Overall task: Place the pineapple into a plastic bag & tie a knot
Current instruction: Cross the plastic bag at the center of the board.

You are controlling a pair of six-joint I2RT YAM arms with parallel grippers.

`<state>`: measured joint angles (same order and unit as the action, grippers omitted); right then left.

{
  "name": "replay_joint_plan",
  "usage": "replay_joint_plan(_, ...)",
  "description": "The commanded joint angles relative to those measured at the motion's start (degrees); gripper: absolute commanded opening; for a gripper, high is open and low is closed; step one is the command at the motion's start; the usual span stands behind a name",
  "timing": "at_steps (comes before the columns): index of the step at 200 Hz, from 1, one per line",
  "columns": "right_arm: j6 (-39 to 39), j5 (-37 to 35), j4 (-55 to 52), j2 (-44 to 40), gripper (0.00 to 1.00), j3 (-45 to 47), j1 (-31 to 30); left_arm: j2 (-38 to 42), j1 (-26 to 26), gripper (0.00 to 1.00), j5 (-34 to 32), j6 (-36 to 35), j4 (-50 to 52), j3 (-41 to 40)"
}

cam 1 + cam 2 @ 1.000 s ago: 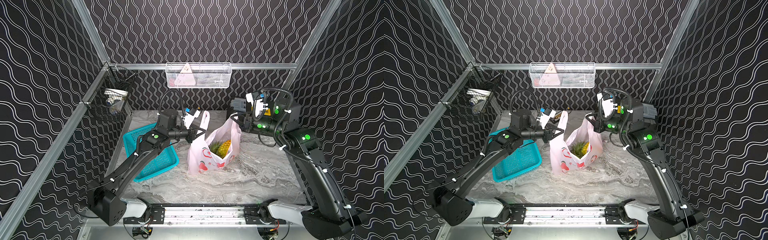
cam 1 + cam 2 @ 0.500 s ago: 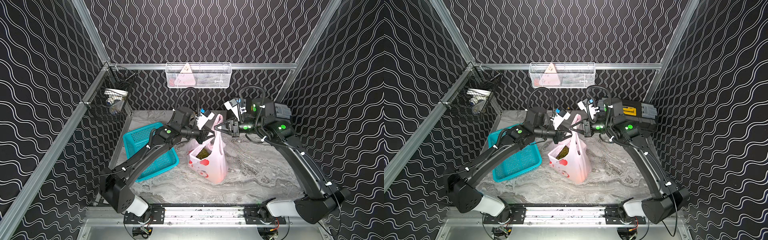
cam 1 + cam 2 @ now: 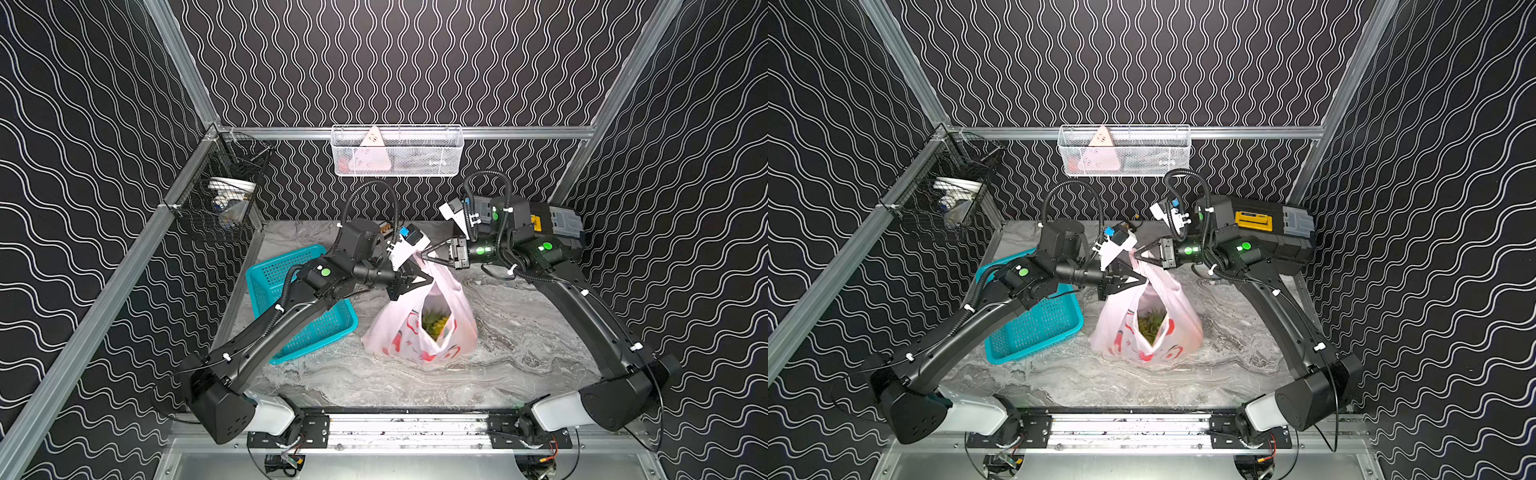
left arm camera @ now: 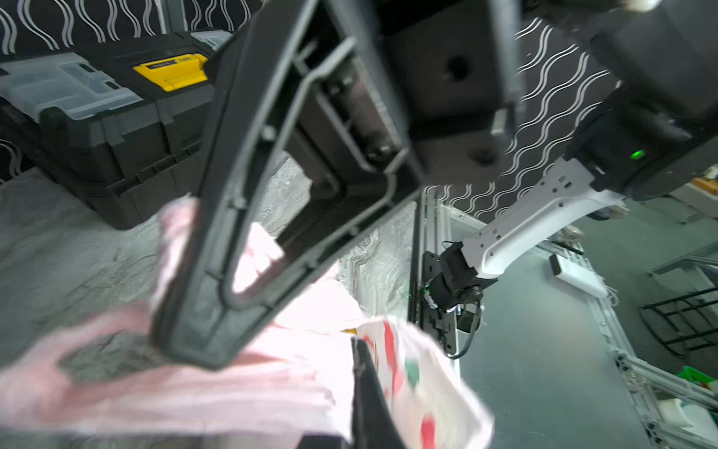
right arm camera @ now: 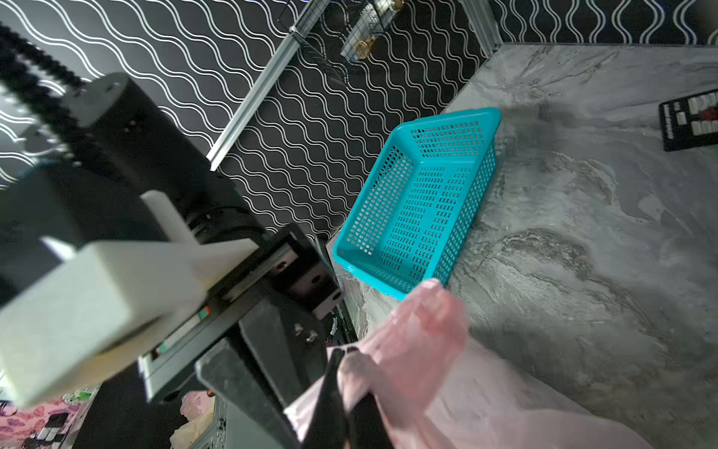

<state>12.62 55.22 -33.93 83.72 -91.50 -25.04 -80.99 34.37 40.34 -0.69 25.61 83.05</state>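
Gripping the plastic bag (image 3: 419,336) by its handles (image 5: 412,322), left hand (image 3: 428,279) and right hand (image 3: 424,254) both clamped shut on them, we have the pineapple (image 3: 434,324) inside, bag standing on the counter (image 3: 540,332). We see no knot yet; tying remains.

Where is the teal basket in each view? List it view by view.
Both top views: teal basket left of centre, left of the plastic bag.
Left wrist: not in it.
Right wrist: basket mid-frame, whole.
Shared landmark: the plastic bag, in every view.
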Motion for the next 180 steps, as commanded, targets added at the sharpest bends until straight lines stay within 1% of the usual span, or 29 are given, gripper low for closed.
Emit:
replay_joint_plan(1,0.0,4.6,2.3,-0.5,0.0,-0.2,-0.7,-0.9,0.0,0.0,-4.2,-3.3,2.8,0.8)
replay_joint_plan(34,-0.2,5.9,2.8,-1.6,0.0,3.1,-0.7,-0.3,0.0,0.0,-7.4,-1.2,-1.5,-3.0)
replay_joint_plan(43,-0.9,5.0,1.7,-1.7,0.0,3.4,-0.7,0.4,0.1,0.0,-9.9,-0.8,-2.9,-4.4)
replay_joint_plan(63,-1.9,4.2,0.8,-3.0,0.0,4.8,-0.7,2.2,0.1,0.0,-17.6,0.7,-5.3,-6.9)
replay_joint_plan(91,-2.1,4.3,1.2,-4.0,0.0,5.9,-0.7,3.7,0.0,0.0,-23.3,1.9,-8.5,-9.7)
replay_joint_plan(121,-2.6,3.9,0.9,-3.1,0.0,6.1,-0.7,4.3,0.0,0.0,-25.6,2.6,-11.4,-12.0)
replay_joint_plan(125,-2.7,3.7,0.7,-3.0,0.0,6.0,-2.2,4.3,0.0,0.0,-26.0,2.6,-11.3,-12.1)
replay_joint_plan(136,-3.3,3.0,-0.4,-2.9,0.0,5.5,-2.8,4.7,0.0,0.0,-26.5,2.7,-11.6,-12.6)
replay_joint_plan(167,-5.9,0.6,-4.5,-1.6,0.0,1.8,-5.7,5.5,0.0,0.0,-25.0,1.5,-11.5,-12.2)
replay_joint_plan(180,-6.5,0.0,-5.2,-0.6,0.0,0.6,-6.8,5.1,-0.1,0.0,-22.3,0.2,-10.8,-11.2)
